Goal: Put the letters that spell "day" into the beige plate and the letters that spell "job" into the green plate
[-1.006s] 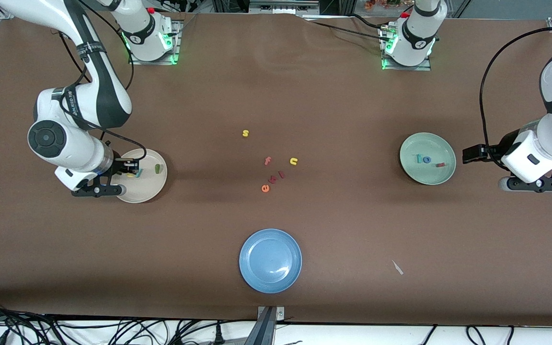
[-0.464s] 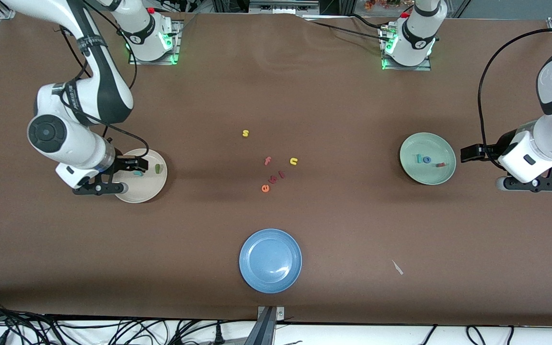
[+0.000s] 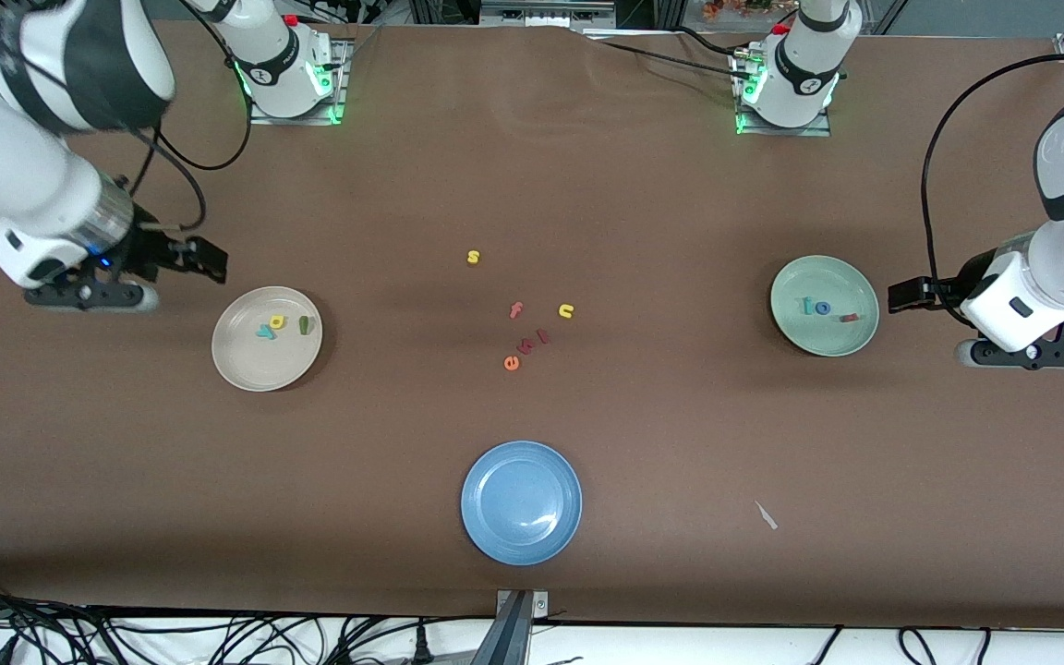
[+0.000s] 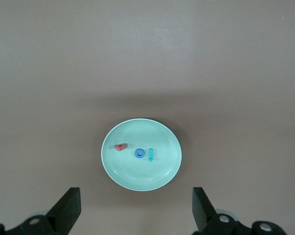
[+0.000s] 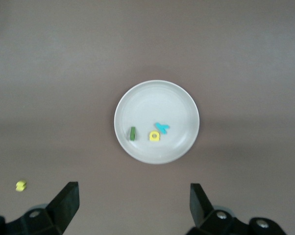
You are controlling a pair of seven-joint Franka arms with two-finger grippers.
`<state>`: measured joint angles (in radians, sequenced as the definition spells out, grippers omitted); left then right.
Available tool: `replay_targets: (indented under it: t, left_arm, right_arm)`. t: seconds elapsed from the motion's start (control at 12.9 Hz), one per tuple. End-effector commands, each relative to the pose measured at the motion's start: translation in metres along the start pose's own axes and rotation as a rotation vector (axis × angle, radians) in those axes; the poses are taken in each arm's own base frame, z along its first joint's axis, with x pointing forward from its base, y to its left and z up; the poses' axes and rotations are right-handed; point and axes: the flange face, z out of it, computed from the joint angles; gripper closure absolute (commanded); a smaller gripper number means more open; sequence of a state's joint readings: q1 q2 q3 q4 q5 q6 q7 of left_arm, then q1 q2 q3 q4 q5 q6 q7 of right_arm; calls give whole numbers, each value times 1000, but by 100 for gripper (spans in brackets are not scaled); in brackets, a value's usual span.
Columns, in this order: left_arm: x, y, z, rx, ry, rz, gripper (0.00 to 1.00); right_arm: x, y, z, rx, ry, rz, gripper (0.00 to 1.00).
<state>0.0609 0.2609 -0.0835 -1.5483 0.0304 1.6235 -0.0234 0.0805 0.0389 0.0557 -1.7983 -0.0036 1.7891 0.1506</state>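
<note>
The beige plate (image 3: 255, 368) (image 5: 152, 100) lies toward the right arm's end of the table. It holds the green d (image 3: 304, 324) (image 5: 132, 133), the yellow a (image 3: 278, 322) (image 5: 154, 135) and the teal y (image 3: 265, 332) (image 5: 161, 128). My right gripper (image 3: 209, 259) (image 5: 133, 196) hangs open and empty over bare table beside that plate. In the green plate (image 3: 818, 339) (image 4: 137, 177) lie the teal j (image 3: 808, 305) (image 4: 151, 154), the blue o (image 3: 824, 308) (image 4: 139, 153) and the pinkish-red b (image 3: 849, 318) (image 4: 120, 147). Beside it, toward the table's end, waits my left gripper (image 3: 901, 295) (image 4: 136, 201), open and empty.
A blue plate (image 3: 521, 503) with nothing in it sits nearest the front camera. Mid-table lie loose letters: a yellow s (image 3: 473, 257) (image 5: 21, 185), a pink f (image 3: 515, 310), a yellow u (image 3: 566, 311), an orange e (image 3: 512, 363) and two small red ones (image 3: 533, 342). A white scrap (image 3: 766, 515) lies apart.
My right gripper opened over the beige plate, left the yellow a in it, then rose and drew away toward the table's end. The left arm shifted only slightly.
</note>
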Motion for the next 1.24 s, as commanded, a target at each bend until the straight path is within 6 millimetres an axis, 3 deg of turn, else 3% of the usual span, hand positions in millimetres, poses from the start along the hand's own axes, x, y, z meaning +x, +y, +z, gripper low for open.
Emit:
replay_targets:
  t: [0.0,0.39,1.16]
  left_arm:
    - [-8,-1,-3,-15,4,18,0]
    - [-7,-1,-2,-15,4,18,0]
    - [-7,-1,-1,-13,3,18,0]
  right_arm:
    - [-2,4,-35,14,-34,-18,0]
    - [-8,15,-61,8,-71,-41,0]
    - [1,14,-57,9,-67,-66,0]
